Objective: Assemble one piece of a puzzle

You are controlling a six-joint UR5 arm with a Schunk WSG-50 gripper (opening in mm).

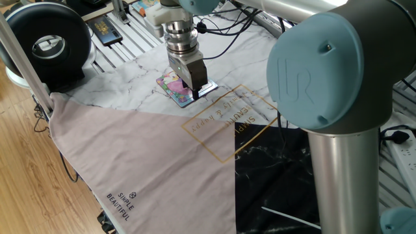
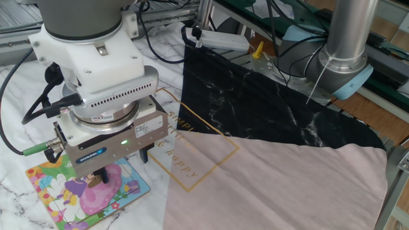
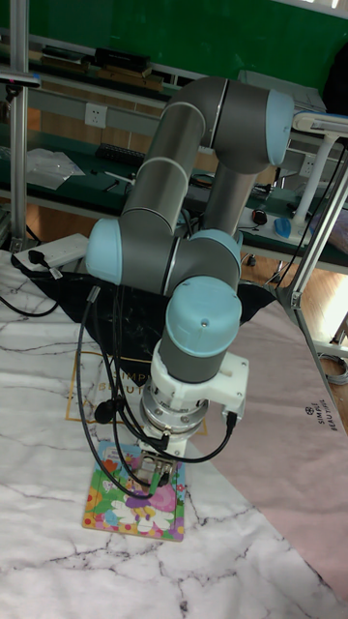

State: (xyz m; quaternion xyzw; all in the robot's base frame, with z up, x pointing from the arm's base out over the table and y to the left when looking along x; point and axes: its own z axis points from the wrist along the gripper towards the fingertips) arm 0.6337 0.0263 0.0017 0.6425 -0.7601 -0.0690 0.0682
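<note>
Gripper low over the puzzle on the white marble-print cloth.
Pink cloth printed "SIMPLE BEAUTIFUL"; a gold frame holds script reading in part "happy"; black marble-print cloth adjoins both; fingers point down at the puzzle's pink area; their spread and any hold cannot be told; the piece is not discernible; wooden floor beside the table.
</note>
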